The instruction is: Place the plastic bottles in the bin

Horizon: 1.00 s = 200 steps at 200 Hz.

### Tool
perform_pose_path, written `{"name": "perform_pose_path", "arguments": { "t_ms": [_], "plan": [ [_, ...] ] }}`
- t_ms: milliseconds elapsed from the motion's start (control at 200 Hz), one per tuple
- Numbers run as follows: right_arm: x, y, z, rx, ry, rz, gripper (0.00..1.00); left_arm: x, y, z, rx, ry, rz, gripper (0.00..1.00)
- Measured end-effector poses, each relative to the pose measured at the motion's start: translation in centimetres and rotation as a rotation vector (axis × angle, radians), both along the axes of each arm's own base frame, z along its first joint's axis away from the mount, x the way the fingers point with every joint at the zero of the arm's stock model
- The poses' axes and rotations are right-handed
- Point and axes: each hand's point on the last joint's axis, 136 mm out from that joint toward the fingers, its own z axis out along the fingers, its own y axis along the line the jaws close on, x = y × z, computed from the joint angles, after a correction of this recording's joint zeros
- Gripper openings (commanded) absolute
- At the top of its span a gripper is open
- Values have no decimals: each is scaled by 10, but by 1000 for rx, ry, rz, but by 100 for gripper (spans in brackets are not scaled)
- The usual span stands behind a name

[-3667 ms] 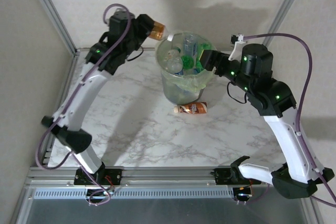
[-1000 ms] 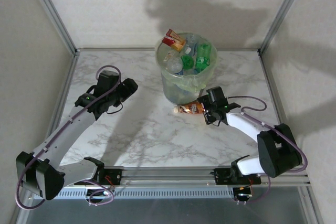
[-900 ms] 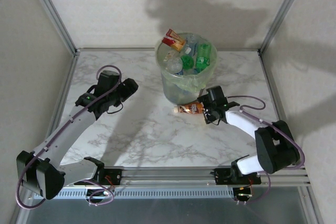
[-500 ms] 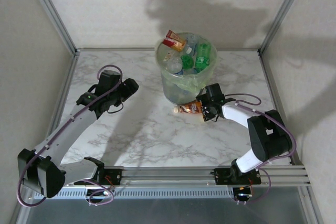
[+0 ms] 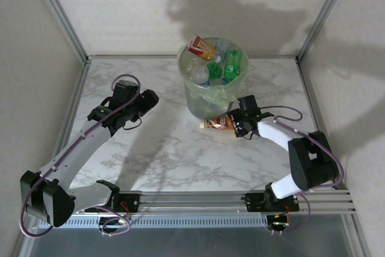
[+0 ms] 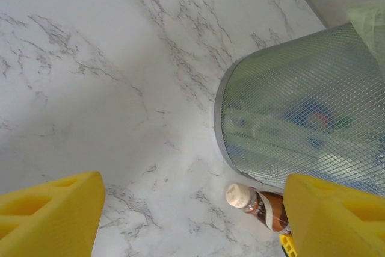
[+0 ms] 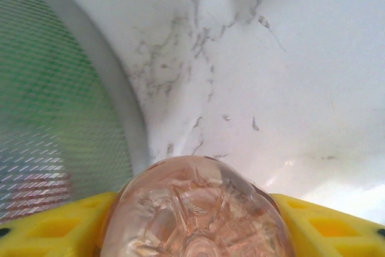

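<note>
Table (image 5: pixel 156 148) is white marble with grey veins, the bin (image 5: pixel 203 99) is see-through pale green with a fine mesh pattern, the loose bottle (image 5: pixel 218 123) has an orange-brown label and cream cap, the binned bottles (image 5: pixel 233 62) are green, clear-blue and red-labelled, and the finger pads (image 6: pixel 51 209) are bright yellow.

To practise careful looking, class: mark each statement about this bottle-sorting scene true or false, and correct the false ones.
1. A brown-labelled bottle lies on the table beside the bin. True.
2. The bin is empty. False: bottles fill it to the rim.
3. The left pincer grips a green bottle. False: it is open and holds nothing.
4. The right pincer clasps the brown-labelled bottle at its base. True.
</note>
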Motion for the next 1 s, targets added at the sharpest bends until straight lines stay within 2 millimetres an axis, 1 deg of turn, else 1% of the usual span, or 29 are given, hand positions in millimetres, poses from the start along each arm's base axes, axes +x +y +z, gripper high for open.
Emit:
{"name": "perform_pose_path", "arguments": {
  "t_ms": [55,110,195,310,401,471,541,666,756,851,891,941,1001],
  "plan": [
    [-3,-5,12,-18,-28,5,54,1,0,2,-1,-3,0,78],
    [-8,-11,25,-39,-52,12,54,3,-1,7,-4,-13,1,78],
    [-19,-22,45,-82,-91,21,54,11,-4,27,-17,-52,2,78],
    [-40,-43,72,-157,-132,26,54,23,-7,56,-37,-114,4,78],
    [-53,-59,102,-226,-173,32,53,31,-10,72,-47,-144,7,78],
    [-54,-68,135,-276,-223,41,52,36,-12,79,-52,-158,6,78],
    [-48,-72,176,-318,-295,52,51,42,-14,82,-53,-161,6,78],
    [-26,-74,258,-385,-453,69,51,50,-17,88,-55,-168,5,78],
    [-9,-73,305,-436,-541,83,51,55,-18,98,-56,-186,2,78],
    [12,-69,347,-495,-610,103,52,56,-19,108,-58,-208,-3,78],
    [23,-67,361,-521,-637,109,52,56,-19,111,-59,-214,-3,78],
    [36,-65,373,-552,-660,119,52,56,-19,112,-58,-217,-5,78],
    [51,-61,381,-586,-673,134,52,56,-19,112,-55,-216,-5,78]
  ]
}}
